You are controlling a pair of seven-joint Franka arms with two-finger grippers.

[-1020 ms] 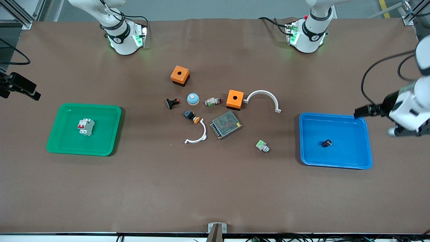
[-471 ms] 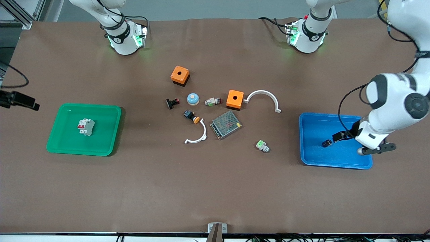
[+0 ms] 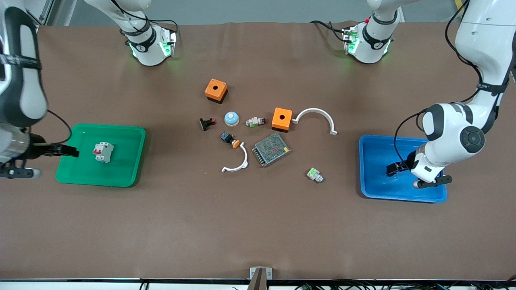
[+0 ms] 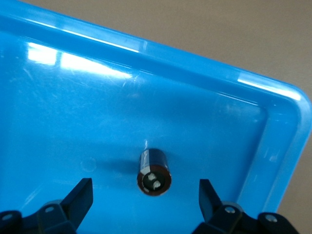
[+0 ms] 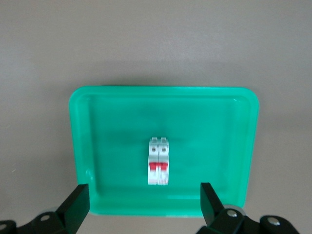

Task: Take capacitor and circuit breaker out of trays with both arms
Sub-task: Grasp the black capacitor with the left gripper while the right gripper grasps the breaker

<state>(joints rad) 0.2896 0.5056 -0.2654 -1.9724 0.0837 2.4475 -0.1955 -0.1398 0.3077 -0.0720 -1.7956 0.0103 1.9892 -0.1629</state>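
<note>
The capacitor [image 4: 155, 171], a stubby black cylinder, lies in the blue tray [image 3: 377, 189] at the left arm's end of the table. My left gripper [image 3: 392, 169] is low over it and hides it in the front view. In the left wrist view the gripper [image 4: 146, 200] is open, a finger [image 4: 80, 195] on each side of the capacitor, not touching it. The breaker [image 3: 103, 152], white-grey with red levers, lies in the green tray [image 3: 121, 177]. My right gripper [image 3: 72, 152] is open and empty over that tray's edge toward the right arm's end. The right wrist view shows the breaker [image 5: 159, 167].
Loose parts lie mid-table: two orange boxes [image 3: 215, 90] [image 3: 281, 118], a metal mesh unit [image 3: 271, 149], two white curved pieces [image 3: 316, 117] [image 3: 236, 161], a blue-domed button [image 3: 231, 118], a black-and-red part [image 3: 207, 123], a button with orange cap [image 3: 230, 139] and green-and-white modules [image 3: 315, 175].
Both arms swung in from the table ends. The left gripper came down over the capacitor in the blue tray. The right gripper reached the green tray's edge.
</note>
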